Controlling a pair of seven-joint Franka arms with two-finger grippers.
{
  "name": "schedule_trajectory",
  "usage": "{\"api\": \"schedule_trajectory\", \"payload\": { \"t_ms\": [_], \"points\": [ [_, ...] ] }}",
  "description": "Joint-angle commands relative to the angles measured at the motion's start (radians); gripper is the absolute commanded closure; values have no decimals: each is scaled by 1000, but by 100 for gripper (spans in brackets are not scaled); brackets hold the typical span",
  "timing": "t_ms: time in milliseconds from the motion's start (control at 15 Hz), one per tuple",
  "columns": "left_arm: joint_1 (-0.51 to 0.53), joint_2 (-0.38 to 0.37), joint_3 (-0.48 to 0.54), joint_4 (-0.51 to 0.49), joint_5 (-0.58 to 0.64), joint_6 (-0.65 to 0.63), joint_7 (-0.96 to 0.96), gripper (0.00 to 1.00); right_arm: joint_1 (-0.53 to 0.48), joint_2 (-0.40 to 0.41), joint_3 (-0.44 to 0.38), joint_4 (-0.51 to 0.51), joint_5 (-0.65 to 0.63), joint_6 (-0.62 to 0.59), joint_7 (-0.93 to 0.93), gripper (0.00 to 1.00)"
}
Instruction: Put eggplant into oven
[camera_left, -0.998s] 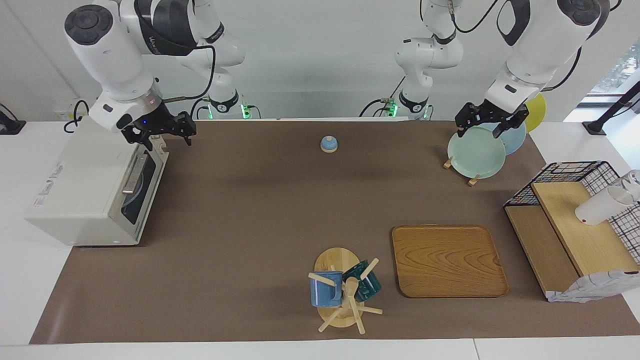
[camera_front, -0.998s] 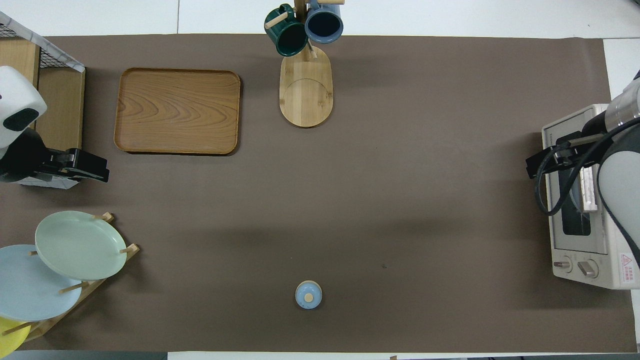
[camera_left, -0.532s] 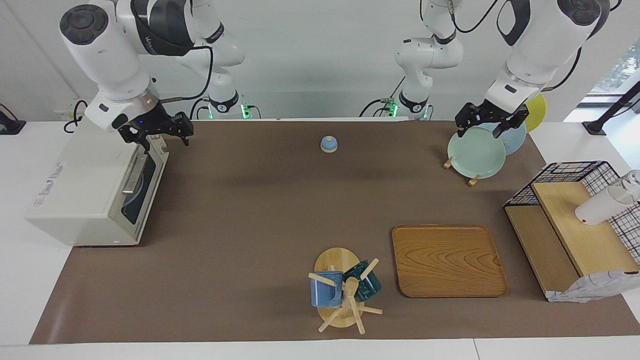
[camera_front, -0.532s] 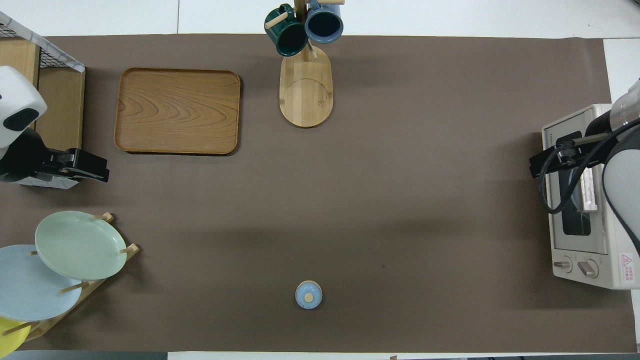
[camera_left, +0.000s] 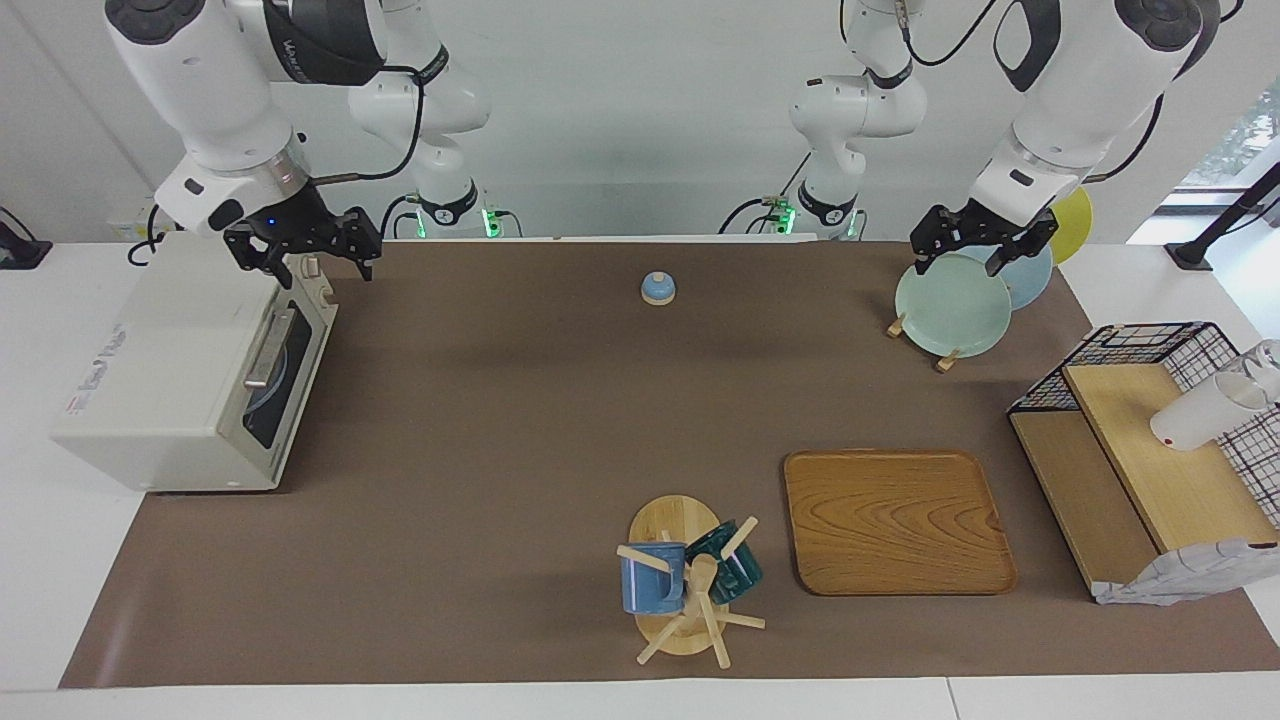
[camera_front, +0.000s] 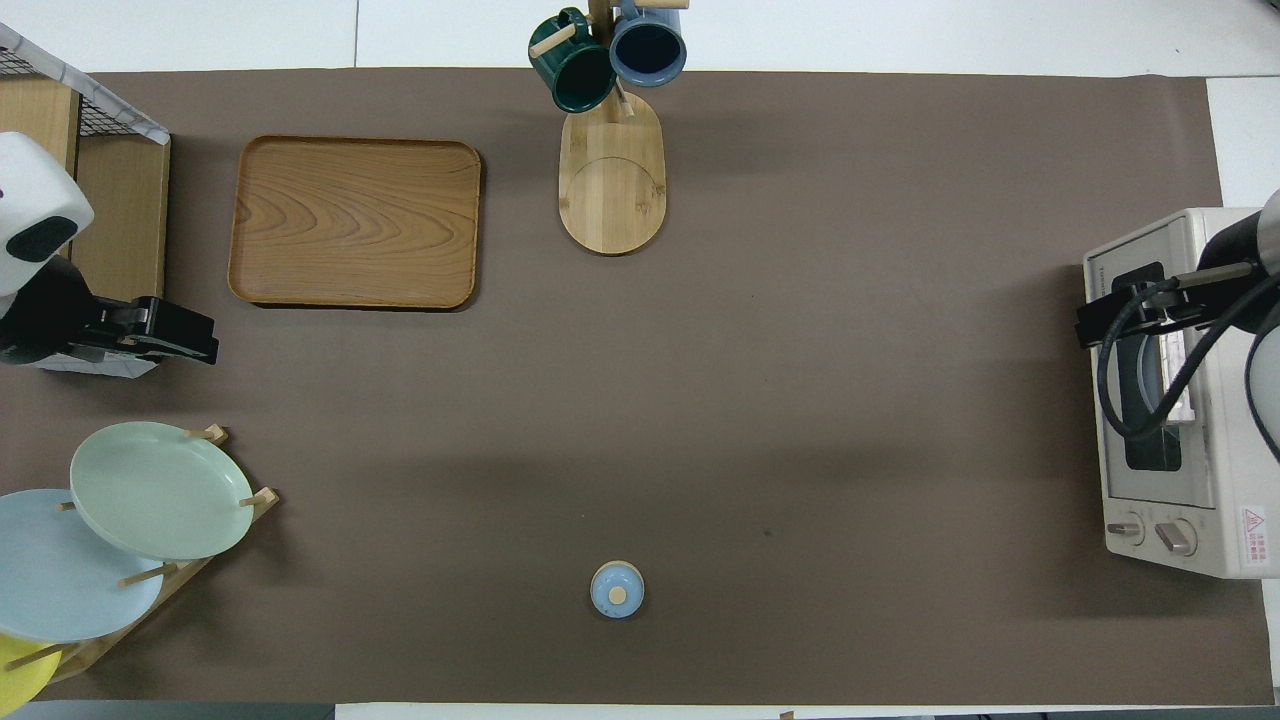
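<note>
The cream-white oven (camera_left: 170, 370) stands at the right arm's end of the table with its glass door shut; it also shows in the overhead view (camera_front: 1190, 500). Something pale blue shows through its window. The eggplant is not visible in either view. My right gripper (camera_left: 305, 268) is open and empty, raised over the oven's top front edge at the corner nearest the robots; in the overhead view (camera_front: 1090, 328) it is over the door. My left gripper (camera_left: 958, 264) is open and empty, waiting over the plate rack, and also shows in the overhead view (camera_front: 205, 345).
A rack holds a green plate (camera_left: 952, 303) with blue and yellow plates. A small blue knobbed lid (camera_left: 657, 288) lies near the robots. A wooden tray (camera_left: 895, 520), a mug tree (camera_left: 685, 580) and a wire-and-wood shelf (camera_left: 1150, 450) stand farther out.
My right gripper has barely moved and is still over the oven's top edge. The oven door stays shut. The left arm has not moved.
</note>
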Motion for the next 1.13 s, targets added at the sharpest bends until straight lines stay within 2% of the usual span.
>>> {"api": "schedule_trajectory", "payload": {
  "t_ms": [0,1064],
  "points": [
    [11,-11,-2,0,-10,-10,-1,0,-4,-7,3,3,27,-3,22,0],
    [11,-13,-2,0,-10,-10,-1,0,-21,-12,-7,-8,24,5,25,0]
  ]
}}
